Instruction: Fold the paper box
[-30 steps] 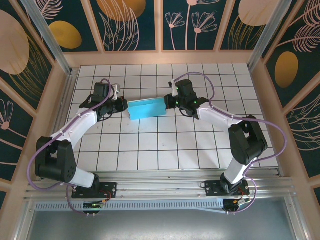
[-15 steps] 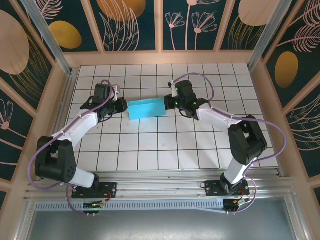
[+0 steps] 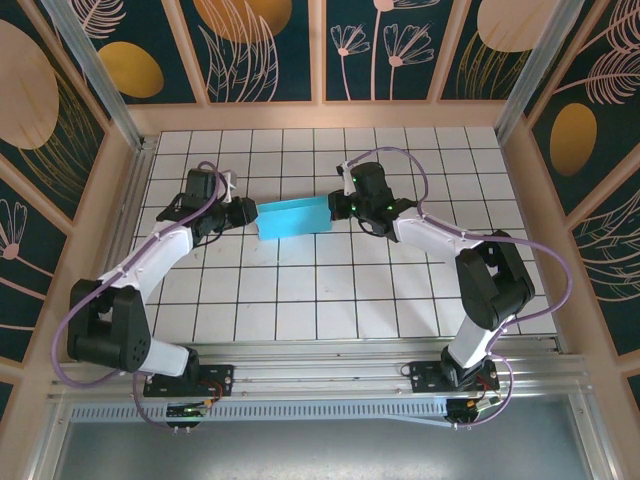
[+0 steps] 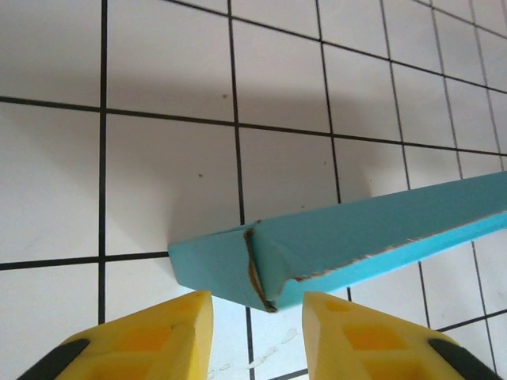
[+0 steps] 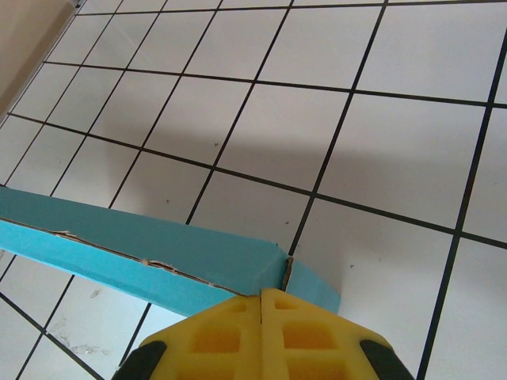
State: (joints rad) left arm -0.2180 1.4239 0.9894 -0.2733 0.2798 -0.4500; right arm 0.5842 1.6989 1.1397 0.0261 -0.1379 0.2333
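**Paper box held at one end.** We see the paper box [image 3: 293,216], thin light-blue card folded into a long, flat-sided bar with frayed seams. It sits just toward 12 o'clock from the middle of the white tiled table [image 3: 400,290].

- **3 o'clock end:** the right gripper [image 5: 261,299] pinches it, yellow fingers pressed together.
- **9 o'clock end:** the left gripper [image 4: 252,307] stands parted, the box's torn corner in the gap.

Open tiles lie toward 6 and 12 o'clock.

bright, even light from above; soft grey shadows lie on the tiles [image 4: 158,71] above the box [image 4: 356,237]; all three views sharp
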